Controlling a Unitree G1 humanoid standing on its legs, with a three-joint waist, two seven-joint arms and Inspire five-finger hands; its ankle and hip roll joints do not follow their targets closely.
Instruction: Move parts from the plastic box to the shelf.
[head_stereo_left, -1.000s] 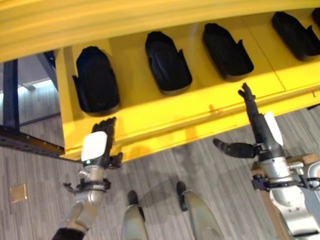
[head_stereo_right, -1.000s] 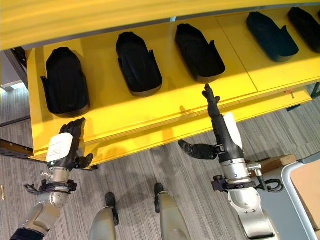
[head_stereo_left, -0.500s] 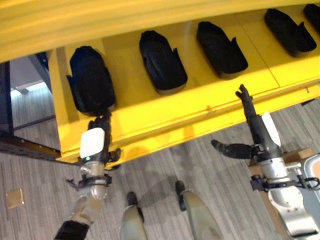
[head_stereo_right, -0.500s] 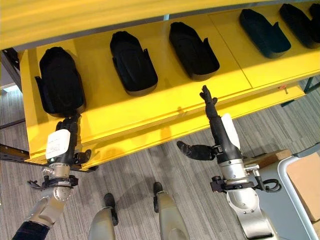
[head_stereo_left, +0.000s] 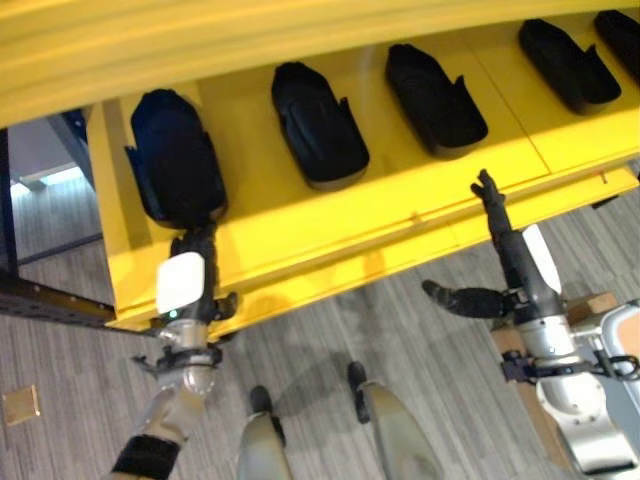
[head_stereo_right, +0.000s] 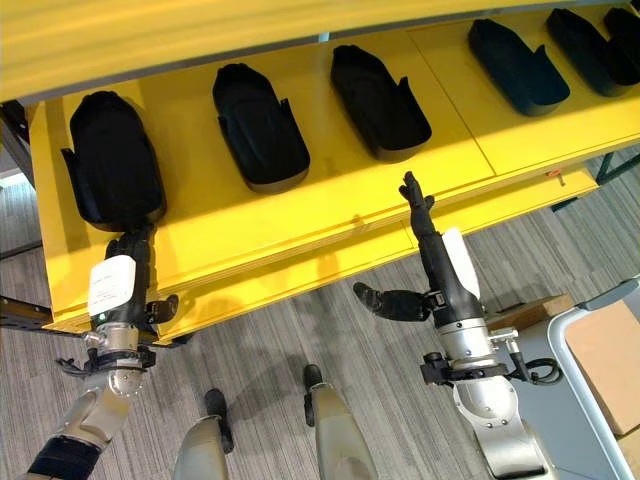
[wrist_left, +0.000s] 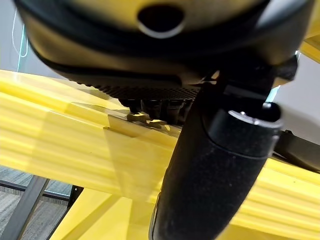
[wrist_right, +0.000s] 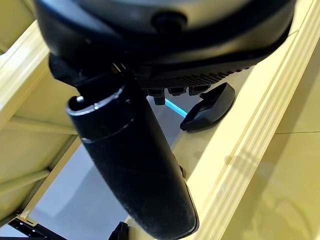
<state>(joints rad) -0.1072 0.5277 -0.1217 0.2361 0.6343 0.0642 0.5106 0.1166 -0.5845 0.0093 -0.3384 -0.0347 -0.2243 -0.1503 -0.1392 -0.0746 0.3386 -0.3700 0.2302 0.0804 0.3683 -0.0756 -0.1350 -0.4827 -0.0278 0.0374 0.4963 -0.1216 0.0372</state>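
Parts, black moulded shells, lie in a row on the yellow shelf; leftmost part sits at the left end; left hand reaches its near edge, finger state cannot be told; right hand rests near the shelf's front lip, fingers straight, thumb spread, holding nothing.

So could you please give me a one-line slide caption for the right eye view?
Left hand reaches the leftmost black moulded plastic part on the yellow shelf; right hand points straight fingers at its edge.
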